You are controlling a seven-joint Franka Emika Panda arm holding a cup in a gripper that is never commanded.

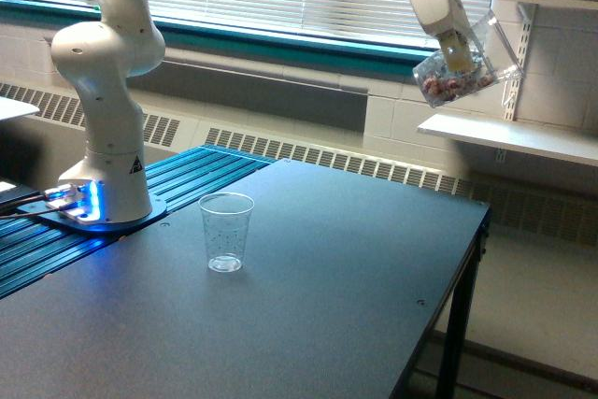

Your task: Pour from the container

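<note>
Table (355, 259): broad, flat, dark matte top, squared corners, thin black legs at the exterior view's right. Franka arm (107, 91): glossy white rounded segments, round base lit blue, set on ribbed teal metal decking (187, 179). Gripper (458, 51), high at the exterior view's upper right, well above the table: fingers clamped on the container (467, 67), a clear squarish plastic beaker, tilted, reddish-brown pieces heaped in its low end. Small round tapered clear cup (226, 231), speckled, upright on the table, far below.
</note>
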